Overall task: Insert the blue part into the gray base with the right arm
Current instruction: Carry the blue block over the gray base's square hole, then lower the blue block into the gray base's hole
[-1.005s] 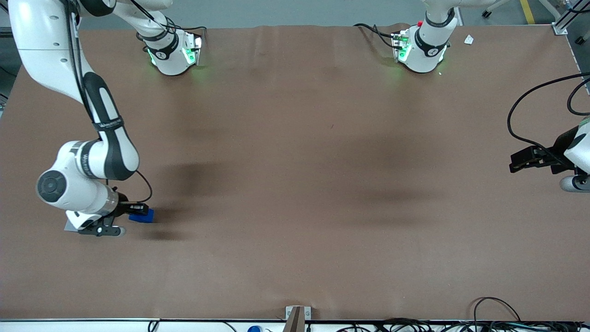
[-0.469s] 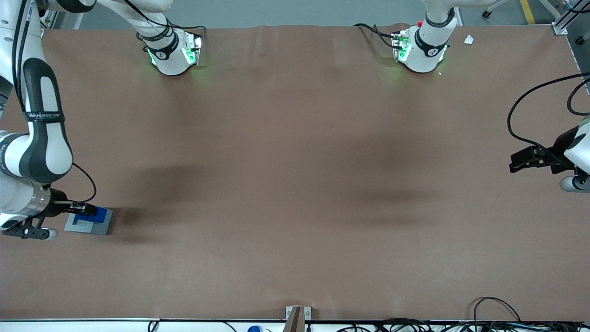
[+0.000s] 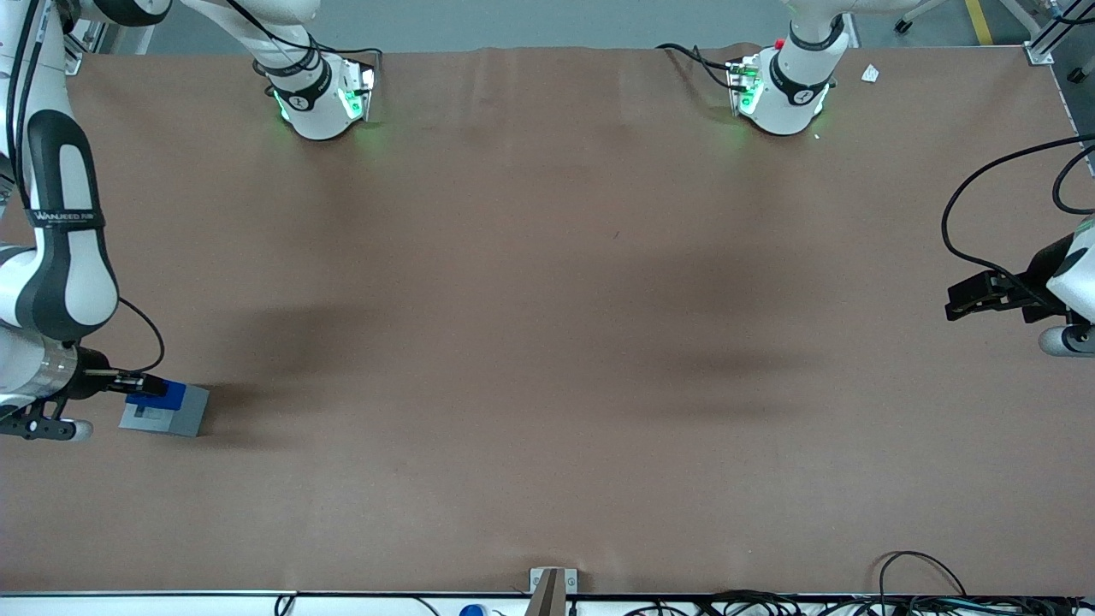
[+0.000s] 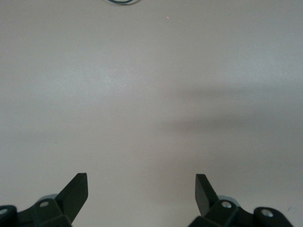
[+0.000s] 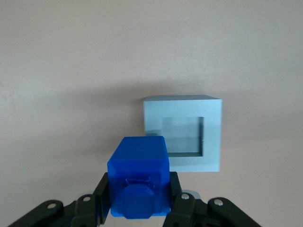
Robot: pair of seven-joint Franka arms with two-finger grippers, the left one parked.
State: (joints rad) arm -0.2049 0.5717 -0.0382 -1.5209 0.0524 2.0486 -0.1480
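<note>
The claw has edged closer to the gray base, pinching the blue part upright.

Right arm: white jointed shell, dark grey-black elbow panels, black band lettered in white (lettering too small to be read). Thin black cable looped from wrist. Base white, ringed by black band, lit by green lamps. Gripper: black, two fingers, round screw heads seen along linkage.
</note>
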